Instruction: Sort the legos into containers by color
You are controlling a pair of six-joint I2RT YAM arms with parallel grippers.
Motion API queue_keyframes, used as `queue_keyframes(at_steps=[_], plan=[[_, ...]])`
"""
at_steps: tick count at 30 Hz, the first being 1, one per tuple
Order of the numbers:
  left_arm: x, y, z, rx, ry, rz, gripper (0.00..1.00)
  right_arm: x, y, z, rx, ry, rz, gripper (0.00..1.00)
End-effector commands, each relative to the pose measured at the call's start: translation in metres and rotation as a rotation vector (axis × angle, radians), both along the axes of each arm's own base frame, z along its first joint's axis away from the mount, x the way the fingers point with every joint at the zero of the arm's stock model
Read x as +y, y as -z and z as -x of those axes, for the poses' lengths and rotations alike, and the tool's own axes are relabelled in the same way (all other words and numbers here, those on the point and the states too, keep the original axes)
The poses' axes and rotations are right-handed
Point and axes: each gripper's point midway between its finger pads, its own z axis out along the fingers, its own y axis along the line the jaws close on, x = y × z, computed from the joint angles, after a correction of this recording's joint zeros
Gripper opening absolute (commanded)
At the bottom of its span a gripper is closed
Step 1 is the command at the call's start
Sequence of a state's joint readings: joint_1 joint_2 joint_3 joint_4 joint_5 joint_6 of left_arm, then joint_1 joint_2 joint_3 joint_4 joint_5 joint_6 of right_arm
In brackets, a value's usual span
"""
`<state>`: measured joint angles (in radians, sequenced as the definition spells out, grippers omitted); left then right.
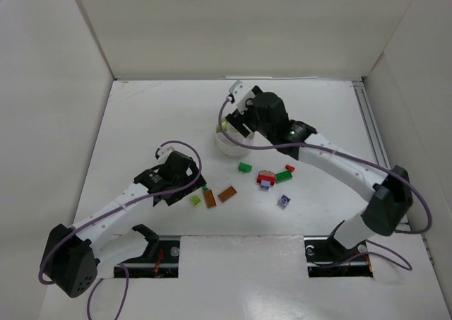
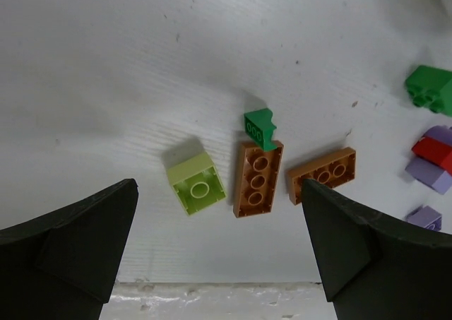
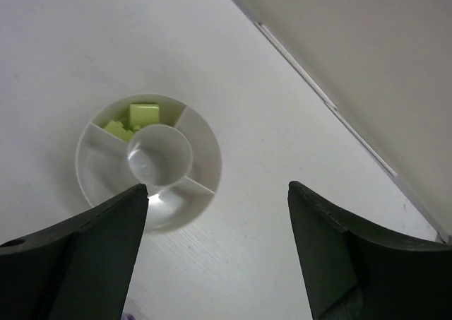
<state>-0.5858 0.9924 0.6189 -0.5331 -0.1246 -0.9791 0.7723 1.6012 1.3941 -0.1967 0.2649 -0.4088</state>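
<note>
L gripper (image 2: 219,186) open, empty, over lime lego (image 2: 197,186); R gripper (image 3: 217,186) open, empty, over dish (image 3: 206,156)

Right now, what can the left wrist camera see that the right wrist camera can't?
Only the left wrist view shows a loose lime green brick, two orange-brown plates and a small dark green piece at one plate's end. Only the right wrist view shows the whole round white dish, with lime green bricks in one wedge. Both show the white table and an open gripper: the left gripper in one, the right gripper in the other.
</note>
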Motion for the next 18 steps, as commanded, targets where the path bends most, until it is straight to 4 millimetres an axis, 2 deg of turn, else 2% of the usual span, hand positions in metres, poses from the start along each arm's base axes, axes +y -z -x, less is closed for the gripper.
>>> queue_keyframes(at_steps=[1,2,4,6,8,9,13,18], plan=[[-0.01,0.01,0.015,0.055,0.02,0.014,1.0,-0.036,-0.017,0.008,-0.037,0.112,-0.073,0.85],[-0.01,0.013,0.016,0.068,0.019,0.004,1.0,-0.052,-0.003,0.008,-0.011,0.144,-0.062,0.85],[-0.01,0.018,0.02,0.095,0.011,-0.003,0.97,-0.066,-0.004,0.016,-0.006,0.163,-0.094,0.85],[-0.006,0.023,0.027,0.128,-0.004,-0.029,0.94,-0.084,0.004,0.023,0.008,0.184,-0.1,0.85],[0.004,0.029,0.036,0.172,-0.058,-0.054,0.89,-0.093,0.009,0.027,0.019,0.195,-0.108,0.85],[0.008,0.031,0.039,0.174,-0.079,-0.062,0.89,-0.101,0.018,0.028,0.03,0.211,-0.097,0.85],[0.007,0.031,0.041,0.166,-0.111,-0.023,0.82,-0.114,0.021,0.033,0.037,0.224,-0.111,0.85],[0.007,0.035,0.041,0.171,-0.129,-0.016,0.79,-0.124,0.026,0.031,0.048,0.237,-0.113,0.86]])
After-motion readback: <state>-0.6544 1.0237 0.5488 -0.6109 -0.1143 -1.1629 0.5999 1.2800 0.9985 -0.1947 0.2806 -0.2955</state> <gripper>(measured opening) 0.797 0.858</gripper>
